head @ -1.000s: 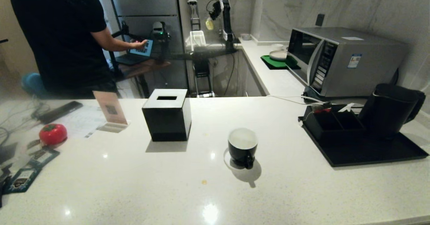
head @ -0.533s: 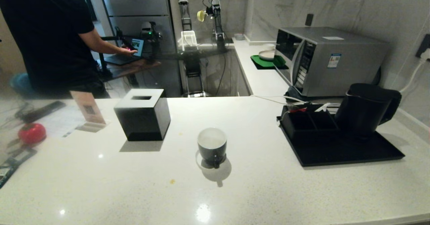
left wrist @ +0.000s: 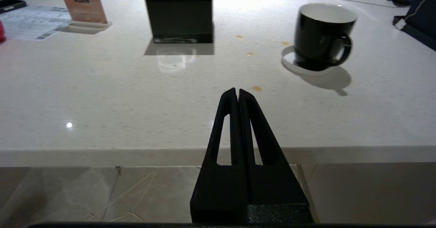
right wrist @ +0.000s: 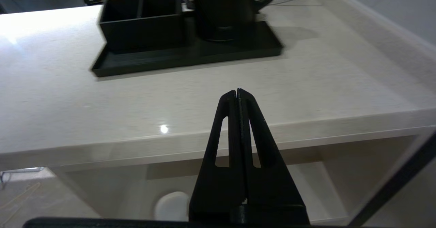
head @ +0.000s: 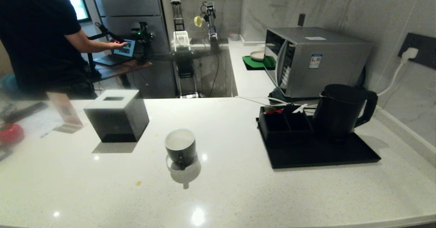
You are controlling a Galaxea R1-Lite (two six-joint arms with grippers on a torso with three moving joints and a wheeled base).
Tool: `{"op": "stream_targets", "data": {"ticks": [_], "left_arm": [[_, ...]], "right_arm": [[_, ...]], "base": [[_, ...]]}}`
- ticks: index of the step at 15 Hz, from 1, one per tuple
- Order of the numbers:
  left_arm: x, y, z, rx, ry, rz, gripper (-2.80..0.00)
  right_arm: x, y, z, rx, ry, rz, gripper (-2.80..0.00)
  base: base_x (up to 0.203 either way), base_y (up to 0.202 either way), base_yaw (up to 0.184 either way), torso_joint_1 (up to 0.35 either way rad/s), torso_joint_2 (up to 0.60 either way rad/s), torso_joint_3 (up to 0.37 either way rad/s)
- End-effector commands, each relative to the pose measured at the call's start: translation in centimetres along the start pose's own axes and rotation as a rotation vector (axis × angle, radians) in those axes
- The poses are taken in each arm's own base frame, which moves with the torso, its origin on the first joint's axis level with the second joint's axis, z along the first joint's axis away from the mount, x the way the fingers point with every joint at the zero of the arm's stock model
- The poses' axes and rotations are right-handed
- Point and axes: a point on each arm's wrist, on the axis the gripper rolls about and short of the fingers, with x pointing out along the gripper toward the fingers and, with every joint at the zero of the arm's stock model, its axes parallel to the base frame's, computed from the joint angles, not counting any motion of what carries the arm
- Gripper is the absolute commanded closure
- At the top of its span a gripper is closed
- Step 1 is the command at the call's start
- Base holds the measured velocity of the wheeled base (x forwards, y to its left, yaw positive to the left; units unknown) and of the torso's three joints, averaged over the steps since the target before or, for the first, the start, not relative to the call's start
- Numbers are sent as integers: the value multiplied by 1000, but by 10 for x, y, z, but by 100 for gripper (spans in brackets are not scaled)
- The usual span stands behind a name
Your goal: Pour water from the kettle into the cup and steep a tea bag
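The whole head view has slid leftward since a second ago: the robot moved sideways, nothing on the counter moved. Left gripper (left wrist: 237,92), jaws clenched and empty, hangs before the surface (head: 238,194); cup (head: 181,147) beyond. Right gripper (right wrist: 237,92), likewise clenched, faces the kettle (head: 340,112) on its tray (head: 323,156).

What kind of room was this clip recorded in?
Most likely a kitchen, perhaps a test one: a white countertop bearing a microwave, an electric kettle on a black tray, and a fridge behind.
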Motion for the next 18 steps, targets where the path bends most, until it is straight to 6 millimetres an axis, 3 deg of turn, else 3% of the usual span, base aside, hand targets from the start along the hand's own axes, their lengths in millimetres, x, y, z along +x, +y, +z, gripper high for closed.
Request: {"op": "stream_targets", "data": {"ticks": [1, 9, 18], "left_arm": [[0, 0, 0, -1, -1, 0, 0], [0, 0, 0, 1, 1, 0, 0], [0, 0, 0, 1, 1, 0, 0]], "right_arm": [[0, 0, 0, 0, 1, -1, 0], [0, 0, 0, 0, 1, -1, 0], [0, 0, 0, 0, 1, -1, 0]], "base": [[0, -195, -1, 5, 0, 2], [0, -186, 1, 2, 2, 2], [0, -9, -1, 0, 0, 0]]}}
